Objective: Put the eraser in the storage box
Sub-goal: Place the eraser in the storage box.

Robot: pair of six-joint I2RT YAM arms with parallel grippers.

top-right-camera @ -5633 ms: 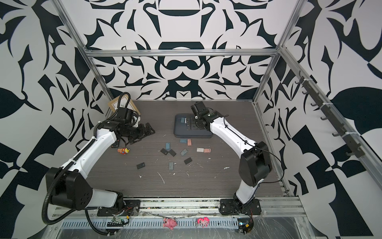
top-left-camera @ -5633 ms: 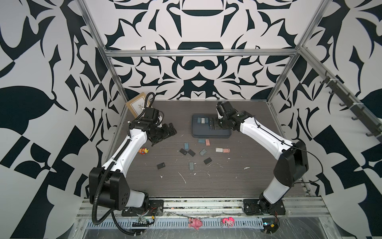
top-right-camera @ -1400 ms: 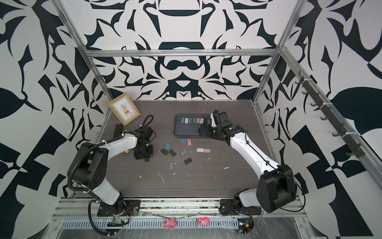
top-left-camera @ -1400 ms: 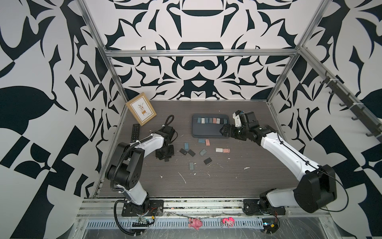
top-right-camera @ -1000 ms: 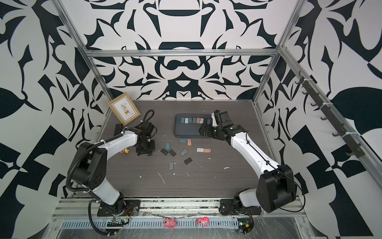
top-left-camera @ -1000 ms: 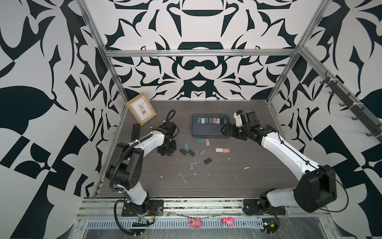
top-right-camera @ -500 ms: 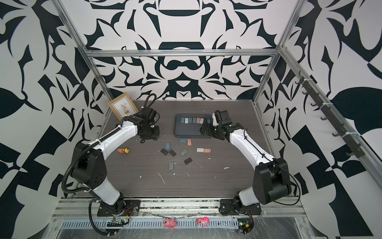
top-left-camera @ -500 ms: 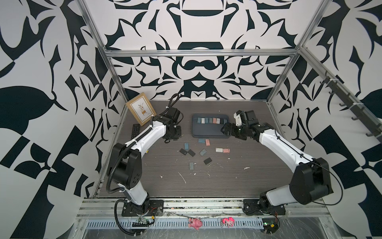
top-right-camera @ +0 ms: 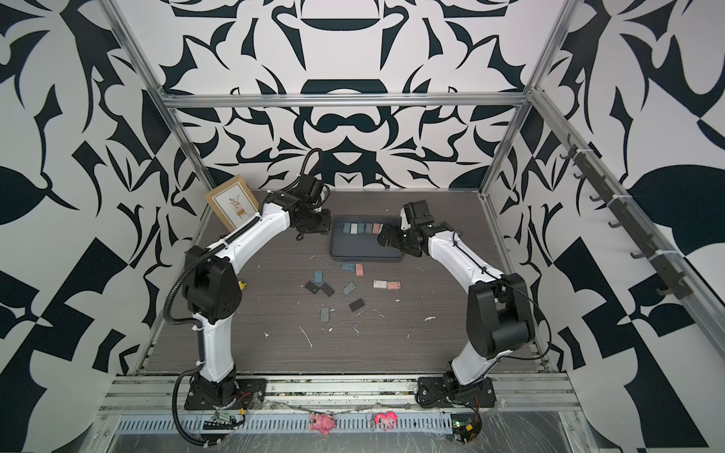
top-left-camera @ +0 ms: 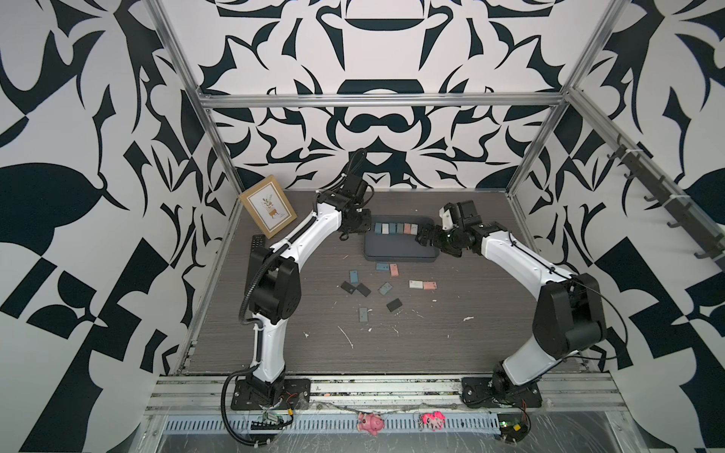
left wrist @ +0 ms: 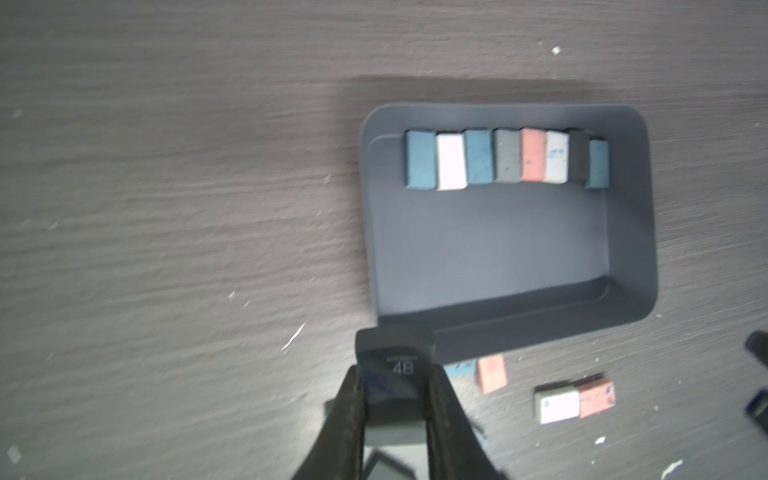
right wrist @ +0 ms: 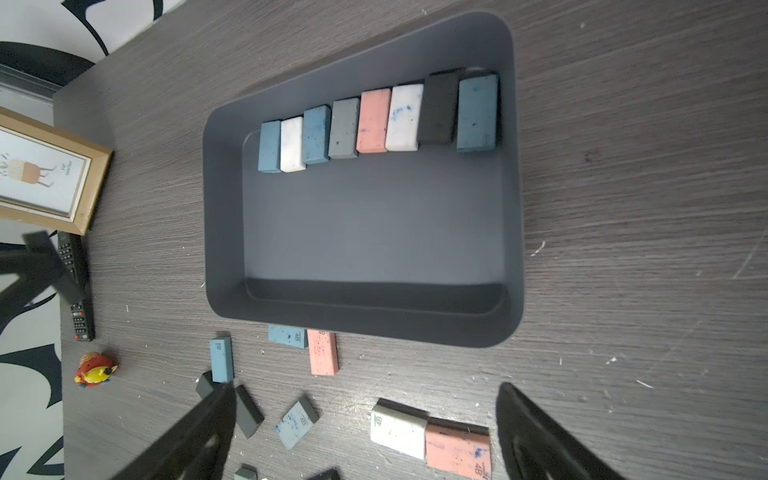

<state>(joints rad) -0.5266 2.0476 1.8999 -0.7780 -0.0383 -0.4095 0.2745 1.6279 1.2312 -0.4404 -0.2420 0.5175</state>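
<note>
The storage box, a shallow dark grey tray, lies at the back middle of the table in both top views, also. Several erasers stand in a row along its far wall. My left gripper is shut on a dark eraser marked 4B, held in the air just off the box's left end. My right gripper hangs open and empty over the box's right end. Several loose erasers lie on the table in front of the box.
A tan picture frame leans at the back left, with a black remote in front of it. A small red and yellow toy sits left of the loose erasers. White crumbs dot the tabletop.
My left gripper has risen from the left side of the table and swung back and right to the box's left end, carrying the dark eraser. The right arm has shifted a little to the right and turned.
</note>
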